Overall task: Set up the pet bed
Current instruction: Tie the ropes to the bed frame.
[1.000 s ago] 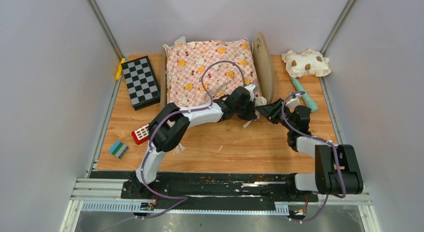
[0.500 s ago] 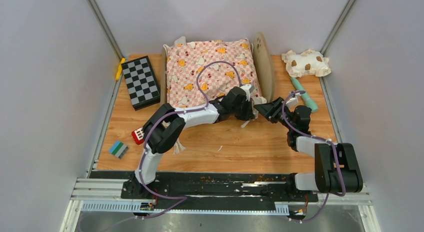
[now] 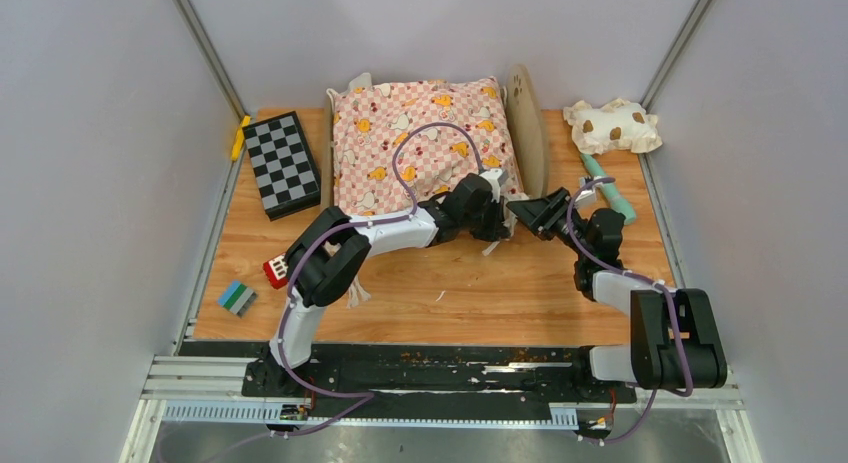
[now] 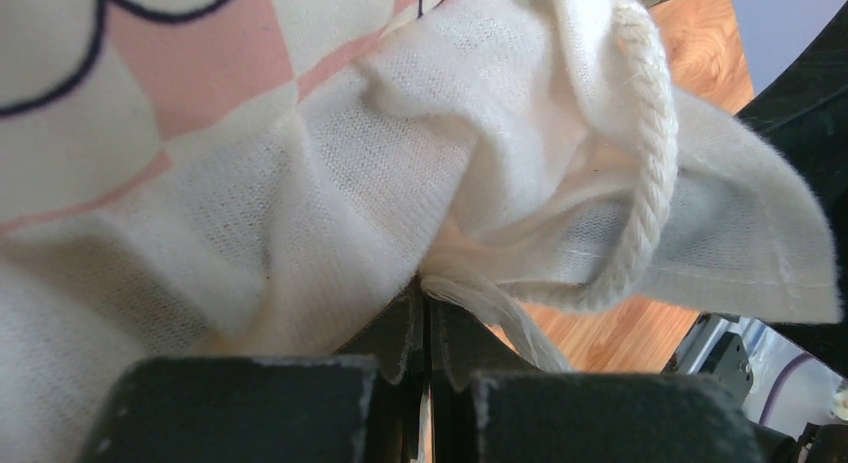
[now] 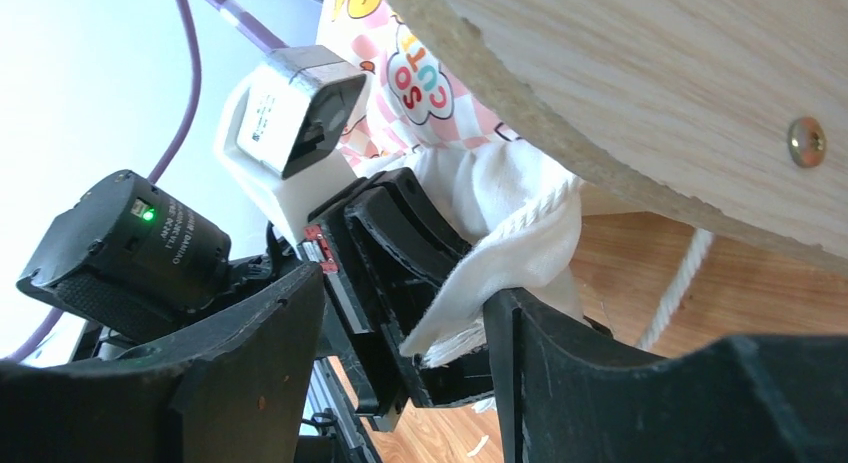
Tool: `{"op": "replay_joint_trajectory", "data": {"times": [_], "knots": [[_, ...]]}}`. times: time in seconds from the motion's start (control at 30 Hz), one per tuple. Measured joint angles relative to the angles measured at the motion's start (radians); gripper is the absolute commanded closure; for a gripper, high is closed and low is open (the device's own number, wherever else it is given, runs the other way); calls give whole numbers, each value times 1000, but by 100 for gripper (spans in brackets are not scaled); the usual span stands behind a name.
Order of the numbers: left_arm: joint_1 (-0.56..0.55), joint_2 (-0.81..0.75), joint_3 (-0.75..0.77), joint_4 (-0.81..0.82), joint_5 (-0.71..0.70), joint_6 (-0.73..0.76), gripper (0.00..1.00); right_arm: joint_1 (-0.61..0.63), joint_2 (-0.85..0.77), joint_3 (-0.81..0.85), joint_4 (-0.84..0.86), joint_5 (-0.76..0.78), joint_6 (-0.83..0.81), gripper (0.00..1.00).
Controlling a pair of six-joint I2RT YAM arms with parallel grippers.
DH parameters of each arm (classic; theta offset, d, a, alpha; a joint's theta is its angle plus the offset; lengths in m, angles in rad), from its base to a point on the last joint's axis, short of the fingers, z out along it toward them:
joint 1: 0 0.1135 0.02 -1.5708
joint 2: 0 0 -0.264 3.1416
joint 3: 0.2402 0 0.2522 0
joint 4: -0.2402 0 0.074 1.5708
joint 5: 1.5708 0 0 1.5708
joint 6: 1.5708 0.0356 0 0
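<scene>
my left jaws clamp the white rope tie at the corner (image 4: 400, 173) of the pink checkered cushion (image 3: 415, 133), which lies on the light-wood pet bed with rounded headboard (image 3: 527, 133) at the wooden surface's (image 3: 450, 293) far middle. my right jaws gape beside that corner. i judge i'm seating the cushion; next, pull it square.

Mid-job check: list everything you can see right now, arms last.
bed: one, light wood, far centre, under the cushion
cushion: one, pink checkered, on the bed
pillow: one, cream with brown spots, far right
checkerboard: one, black and grey, far left
stick: one, yellow, by the checkerboard
tube: one, teal, right side
brick: one, red, near left
block: one, green and blue, near left
left gripper: one, black, shut on the white rope tie at the cushion's corner
right gripper: one, black, open beside that corner
</scene>
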Motion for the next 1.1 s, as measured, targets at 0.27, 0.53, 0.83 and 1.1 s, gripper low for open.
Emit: {"op": "replay_joint_trajectory", "data": {"times": [0.27,0.53,0.83,1.1], "knots": [[1,-8,-1,0,0,0,100,0,14,12,87,-39,42,39],[3,-19,-1,-1,0,0,100,0,40,33,92,-57,32,39],[7,-19,-1,-2,0,0,100,0,-146,34,-222,21,-175,52],[8,-19,-1,-2,0,0,100,0,-141,-3,-293,46,-255,56]]}}
